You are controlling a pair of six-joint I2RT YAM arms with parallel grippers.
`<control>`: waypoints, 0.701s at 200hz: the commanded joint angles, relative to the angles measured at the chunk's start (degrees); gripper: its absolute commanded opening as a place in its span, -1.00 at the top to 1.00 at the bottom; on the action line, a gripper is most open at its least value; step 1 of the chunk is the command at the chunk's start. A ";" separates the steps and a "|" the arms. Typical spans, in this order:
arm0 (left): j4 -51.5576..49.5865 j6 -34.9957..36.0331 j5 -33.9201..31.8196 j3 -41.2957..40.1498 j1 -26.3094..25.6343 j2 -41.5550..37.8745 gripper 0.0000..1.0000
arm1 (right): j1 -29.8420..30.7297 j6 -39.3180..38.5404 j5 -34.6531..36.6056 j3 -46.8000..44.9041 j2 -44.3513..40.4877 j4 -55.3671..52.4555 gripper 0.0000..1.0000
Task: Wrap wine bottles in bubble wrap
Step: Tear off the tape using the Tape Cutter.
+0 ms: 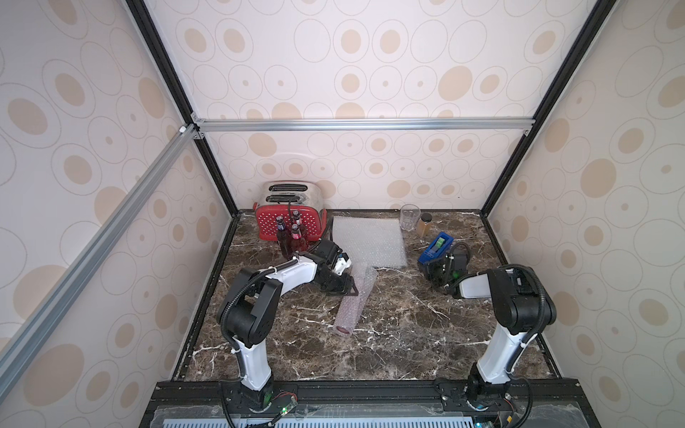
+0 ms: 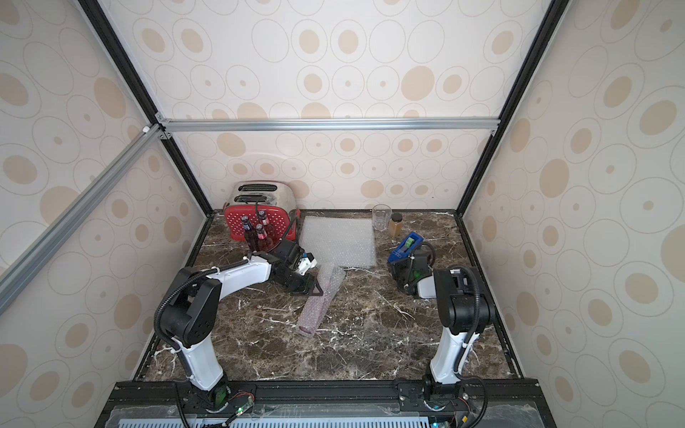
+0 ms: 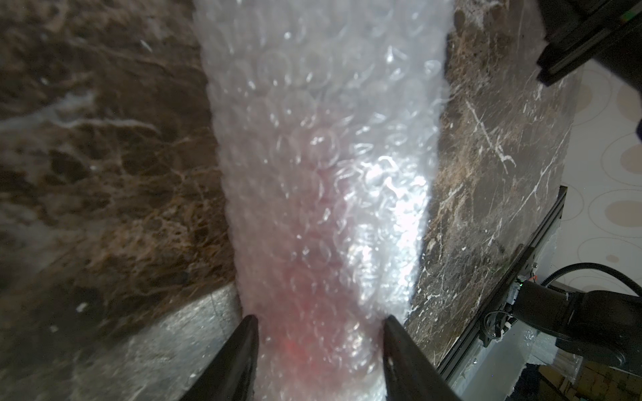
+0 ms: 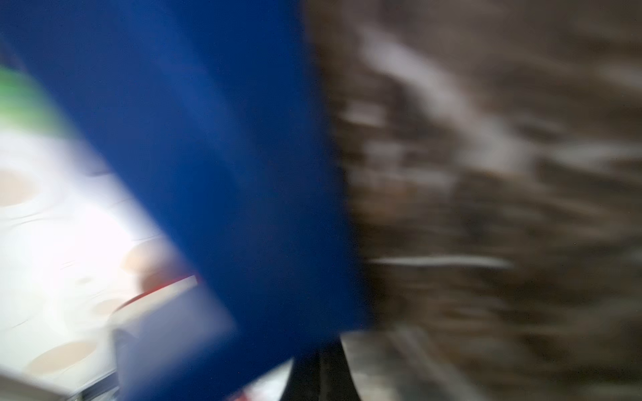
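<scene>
One cylindrical bubble wrap roll sits grasped by left hand; right hand clenched.

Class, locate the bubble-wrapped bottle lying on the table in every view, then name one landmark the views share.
Top view: the bubble-wrapped bottle lies slantwise at mid-table.
Top view: same place, slantwise at mid-table.
Left wrist: fills the middle, running between the left gripper's fingers.
Right wrist: not in it; a blurred blue tape dispenser shows instead.
Shared landmark: the brown marble tabletop, seen in all four.
</scene>
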 commanded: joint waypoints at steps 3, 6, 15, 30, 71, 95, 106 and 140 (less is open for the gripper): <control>-3.88 0.48 -4.62 -1.57 -0.33 0.32 -0.10 | 0.69 -2.25 0.76 -1.15 -1.48 -13.21 1.00; -3.84 0.48 -4.62 -1.61 -0.25 0.33 -0.10 | 0.79 -2.57 1.00 -1.01 -1.88 -14.10 1.00; -3.81 0.47 -4.62 -1.65 -0.31 0.39 -0.10 | 0.83 -2.85 1.13 -1.05 -2.37 -15.29 1.00; -3.82 0.39 -4.40 -1.62 -0.24 0.50 -0.10 | 0.91 -2.02 -0.64 -1.83 -2.71 -11.75 1.00; -3.91 0.65 -4.13 -1.44 -0.25 0.55 -0.10 | 5.36 -15.38 -9.74 3.81 -13.51 -18.58 1.00; -3.89 0.65 -3.78 -1.26 -0.26 0.98 -0.10 | 6.43 -24.08 -18.42 5.88 -20.59 -26.63 1.00; -3.98 0.63 -3.74 -1.11 -0.29 1.18 -0.10 | 7.30 -29.77 -21.84 7.33 -23.73 -33.45 1.00; -4.12 0.65 -3.75 -1.13 -0.32 1.02 -0.09 | 15.03 -50.26 -26.83 14.21 -28.27 -57.32 1.00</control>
